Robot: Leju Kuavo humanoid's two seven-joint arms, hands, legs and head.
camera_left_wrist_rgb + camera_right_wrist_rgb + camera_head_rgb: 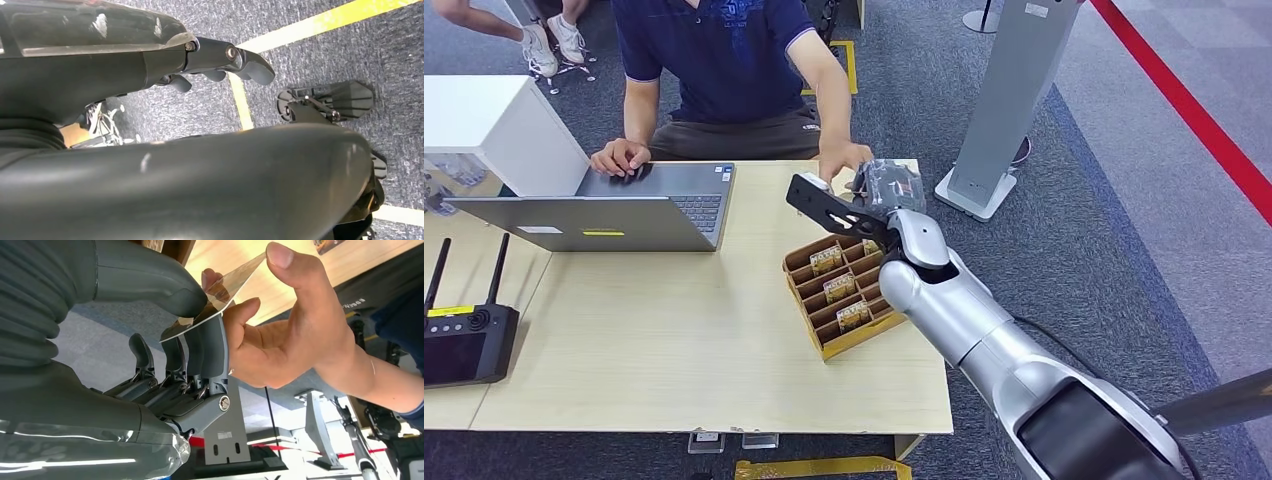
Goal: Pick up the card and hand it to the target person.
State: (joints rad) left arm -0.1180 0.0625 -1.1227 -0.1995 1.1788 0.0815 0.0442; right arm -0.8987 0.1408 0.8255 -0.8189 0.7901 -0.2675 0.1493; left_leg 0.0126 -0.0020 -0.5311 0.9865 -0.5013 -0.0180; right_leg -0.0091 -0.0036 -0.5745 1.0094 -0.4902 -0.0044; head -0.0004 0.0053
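Right hand (886,188) raised over the far edge of the wooden table (674,340), just beyond the brown divided card box (842,292), at the end of the silver right arm (969,320) reaching in from the lower right. Clamped on the card (220,292): thick grey thumb (150,282) pressed on one face, darker fingers (212,347) backing the other, so a firm pinch (clear in the right wrist view). Same card also taken between thumb and fingers of the person's hand (280,340), touching the robot's fingers at the card's edge. Card thus shared by both hands, up off the table and above the box's far side.

More cards (839,288) standing in the box's slots. Person in a dark blue shirt (719,60) seated across the table, other hand (621,157) resting on an open laptop (624,205). Black controller with two antennas (464,335) at the table's left edge. Grey stand (1004,110) on the carpet to the right, red floor line (1194,110) beyond.

Left hand (220,62) hanging over grey carpet with a yellow line (240,100); fingers curled slightly, holding nothing, apart enough to count as unclenched.
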